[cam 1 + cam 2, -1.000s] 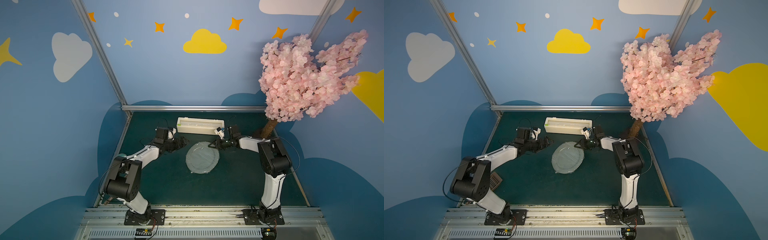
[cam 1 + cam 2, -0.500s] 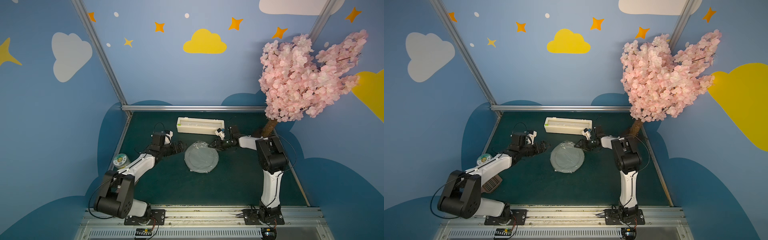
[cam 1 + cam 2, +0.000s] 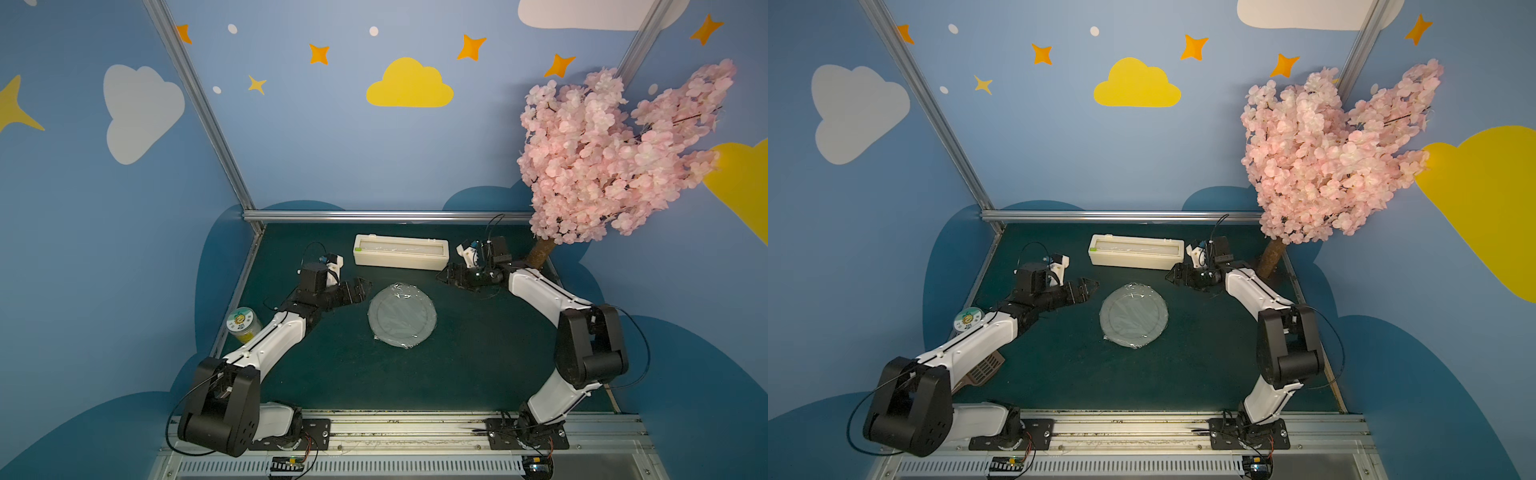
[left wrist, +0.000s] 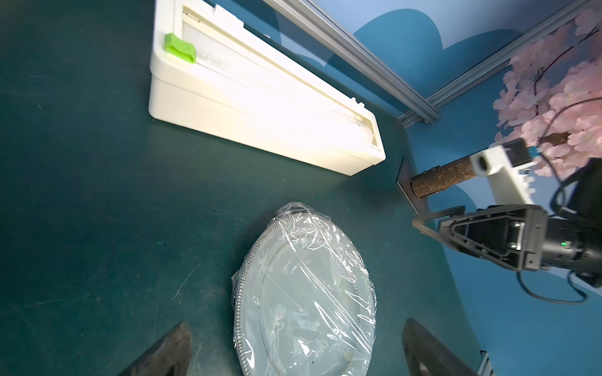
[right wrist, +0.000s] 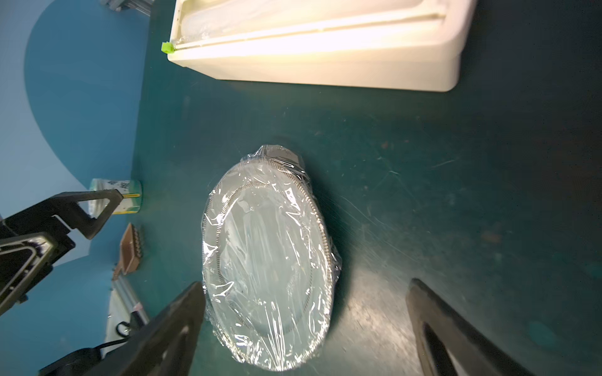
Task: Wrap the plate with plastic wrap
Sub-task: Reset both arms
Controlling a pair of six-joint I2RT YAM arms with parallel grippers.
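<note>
The plate (image 3: 402,316) lies flat near the middle of the dark green counter (image 3: 478,357), and the plastic wrap (image 4: 306,280) is stretched right across its face. The film is wrinkled and throws white glints. It hugs the beaded rim all the way round, and at the edge nearest the cream dispenser box (image 3: 401,252) it gathers into a small crumpled flap. The box sits behind the plate, well apart from it, with a little green tab (image 4: 180,48) at one end.

The left gripper (image 3: 365,286) hangs just off the plate's left side, pointing toward it, not touching it. Its jaws stand wide apart with nothing between them. In its wrist view the two dark fingertips (image 4: 166,351) frame the wrapped plate from either side, clear of the film.

The right gripper (image 3: 441,277) sits off the plate's far right, close to the end of the box. Its jaws are spread wide too and they are empty — the wrist view shows only bare counter and the plate beyond the fingers (image 5: 456,338). I can see no strand of film clinging to either one.

In both top views a small jar (image 3: 243,325) with a round printed lid stands at the counter's left edge, beside the left arm (image 3: 270,345). A pink blossom tree (image 3: 615,158) rises from the far right corner — its trunk is just behind the right arm (image 3: 540,291).
</note>
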